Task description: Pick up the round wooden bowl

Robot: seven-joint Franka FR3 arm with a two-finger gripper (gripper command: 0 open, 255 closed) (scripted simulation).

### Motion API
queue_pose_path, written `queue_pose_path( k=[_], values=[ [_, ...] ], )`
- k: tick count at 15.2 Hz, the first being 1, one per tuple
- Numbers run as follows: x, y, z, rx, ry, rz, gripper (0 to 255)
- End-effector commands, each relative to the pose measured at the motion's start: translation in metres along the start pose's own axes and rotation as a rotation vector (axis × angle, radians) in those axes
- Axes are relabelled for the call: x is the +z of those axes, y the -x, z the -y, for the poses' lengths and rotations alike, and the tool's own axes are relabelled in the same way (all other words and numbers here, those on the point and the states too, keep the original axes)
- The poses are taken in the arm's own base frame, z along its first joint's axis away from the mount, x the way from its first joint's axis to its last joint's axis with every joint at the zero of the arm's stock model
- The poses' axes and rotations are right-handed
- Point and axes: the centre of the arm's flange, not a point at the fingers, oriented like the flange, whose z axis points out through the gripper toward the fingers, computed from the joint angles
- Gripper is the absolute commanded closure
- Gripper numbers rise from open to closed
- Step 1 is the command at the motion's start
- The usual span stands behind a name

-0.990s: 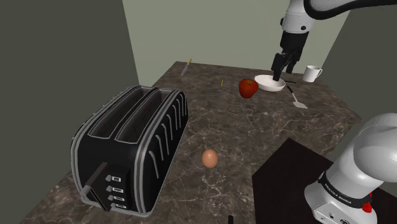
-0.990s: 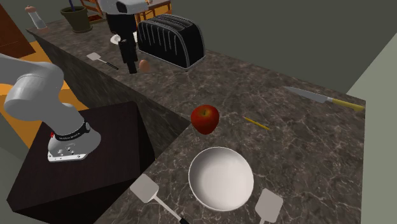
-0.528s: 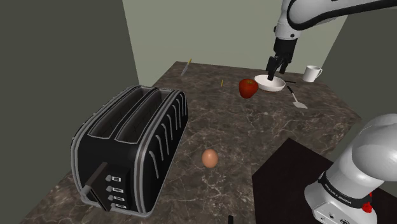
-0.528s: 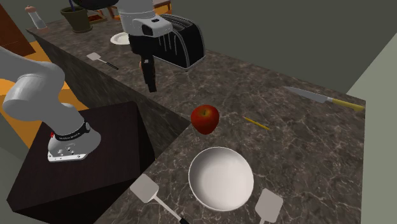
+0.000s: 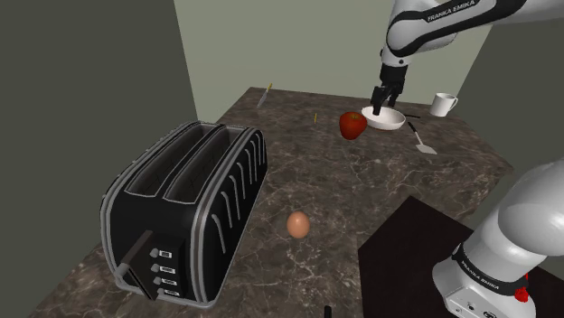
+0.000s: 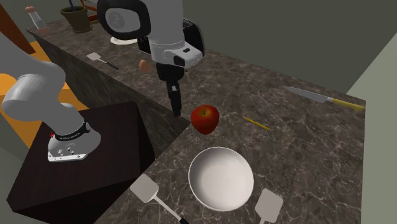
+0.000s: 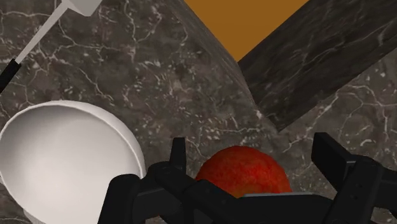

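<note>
The jaws are seen parted, with a clear gap between the two black fingers (image 7: 178,156), and nothing is held in them. In the wrist view a red apple (image 7: 242,173) is framed in that gap, well below the fingers and untouched by them. The bowl (image 7: 63,159), drawn plain white rather than as wood, is found just beside the apple and off to one side of the jaws, not between them. In the second exterior view the jaws are held above the worktop (image 6: 305,140), close to its edge and beside the apple (image 6: 205,118), while the bowl (image 6: 221,178) rests upright on the worktop between two spatulas.

The approach is judged only partly done: no contact with the bowl has been made. Centring over the rim, descent, closing and lifting are all left.
</note>
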Motion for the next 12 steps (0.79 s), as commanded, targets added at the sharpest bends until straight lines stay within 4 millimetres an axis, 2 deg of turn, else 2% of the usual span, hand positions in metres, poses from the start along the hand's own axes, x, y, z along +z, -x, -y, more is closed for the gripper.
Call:
queue_pose_path(
  k=[1, 12],
  values=[
    [0.012, -0.016, -0.019, -0.002, 0.0, 0.0, 0],
    [0.078, -0.098, -0.114, -0.005, -0.004, 0.001, 0]
  ],
)
